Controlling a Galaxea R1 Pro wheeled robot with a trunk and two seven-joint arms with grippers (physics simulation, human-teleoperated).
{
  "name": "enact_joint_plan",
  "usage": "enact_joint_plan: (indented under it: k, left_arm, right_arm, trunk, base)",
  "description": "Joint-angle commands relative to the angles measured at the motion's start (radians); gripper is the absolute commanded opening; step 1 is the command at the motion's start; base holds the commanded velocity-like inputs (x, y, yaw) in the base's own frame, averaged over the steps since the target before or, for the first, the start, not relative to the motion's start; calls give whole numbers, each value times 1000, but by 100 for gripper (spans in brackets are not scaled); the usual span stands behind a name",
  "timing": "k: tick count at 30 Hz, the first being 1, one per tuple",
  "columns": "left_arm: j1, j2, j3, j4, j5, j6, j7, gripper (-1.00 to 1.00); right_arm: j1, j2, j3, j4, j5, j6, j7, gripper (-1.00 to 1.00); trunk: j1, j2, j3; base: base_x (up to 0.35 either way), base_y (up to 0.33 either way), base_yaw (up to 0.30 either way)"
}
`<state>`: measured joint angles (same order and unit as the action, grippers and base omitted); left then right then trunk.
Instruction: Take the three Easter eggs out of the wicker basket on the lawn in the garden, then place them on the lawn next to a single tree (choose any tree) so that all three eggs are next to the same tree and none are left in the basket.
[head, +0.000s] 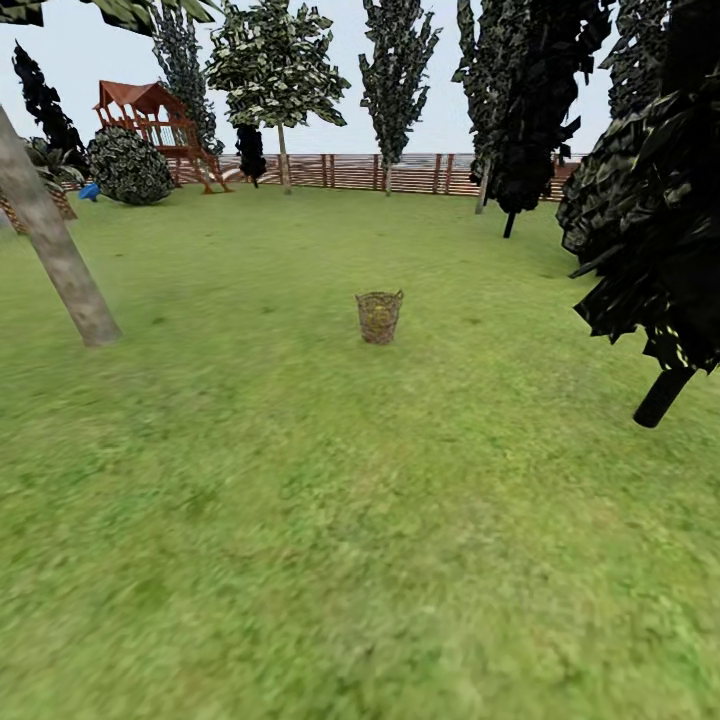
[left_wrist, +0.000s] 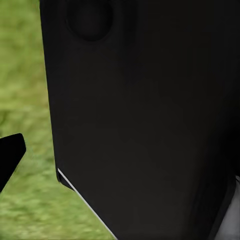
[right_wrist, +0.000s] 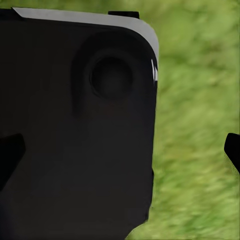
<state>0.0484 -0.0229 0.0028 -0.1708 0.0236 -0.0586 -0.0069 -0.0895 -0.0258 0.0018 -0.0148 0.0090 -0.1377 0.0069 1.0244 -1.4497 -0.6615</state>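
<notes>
The basket (head: 379, 316) stands upright mid-lawn (head: 300, 520), well ahead, yellow eggs dimly showing through its weave—likely light, smooth, slippery, best pinched across the middle—with a grey trunk (head: 60, 262) left, a dark tree (head: 650, 230) right, path clear; either claw's spread I cannot tell.

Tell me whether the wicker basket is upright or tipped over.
Upright: the wicker basket stands on the lawn, its rim on top and level.
</notes>
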Motion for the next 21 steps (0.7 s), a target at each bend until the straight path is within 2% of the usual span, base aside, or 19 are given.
enact_joint_plan:
  k: [1, 21]
  left_arm:
    - [1, 0, 0, -1, 2, -1, -1, 100]
    - [0, 0, -1, -1, 2, -1, -1, 100]
  right_arm:
    - [-1, 1, 1, 1, 1, -3, 1, 100]
    - [1, -2, 0, 2, 2, -3, 1, 100]
  trunk:
    - [1, 0, -1]
    - [1, 0, -1]
  base:
    - [319, 100, 0]
    - [319, 100, 0]
